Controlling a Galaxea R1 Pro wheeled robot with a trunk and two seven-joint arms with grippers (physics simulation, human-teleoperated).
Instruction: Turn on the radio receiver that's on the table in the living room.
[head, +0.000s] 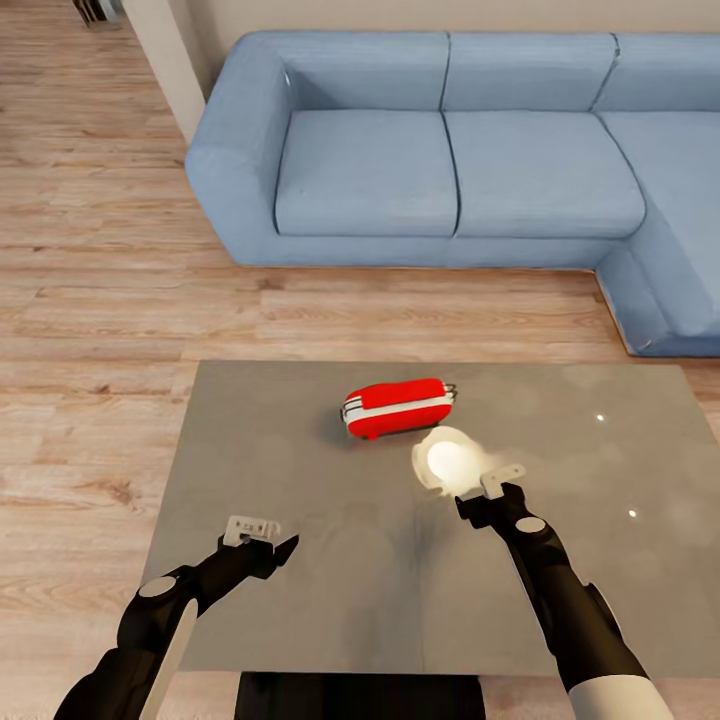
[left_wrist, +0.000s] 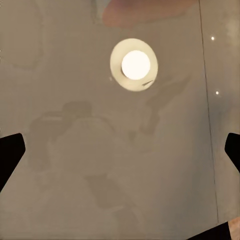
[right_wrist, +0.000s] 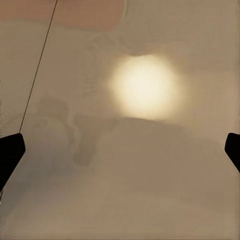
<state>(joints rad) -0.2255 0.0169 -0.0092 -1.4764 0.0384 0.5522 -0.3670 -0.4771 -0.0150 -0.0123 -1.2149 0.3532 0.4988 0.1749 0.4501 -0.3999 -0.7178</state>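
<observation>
Radio receiver (head: 398, 407): red, lying on the grey bench (head: 300, 470) near its far middle, long axis running roughly nine to three o'clock, slightly tilted; controls too small to make out. Lamp glare (head: 452, 462) sits just at its five o'clock. Left pincer (head: 262, 537) and right pincer (head: 490, 490): both spread, holding nothing. Blue sofa (head: 450, 160) at twelve o'clock, cut off.

We count one red radio receiver (head: 398, 407) on one grey stone-topped coffee table (head: 300, 480), and beyond that table one blue L-shaped sofa (head: 450, 170) with three seat cushions in sight. Over the table's near half we count two black grippers, left gripper (head: 262, 541) and right gripper (head: 487, 497).
</observation>
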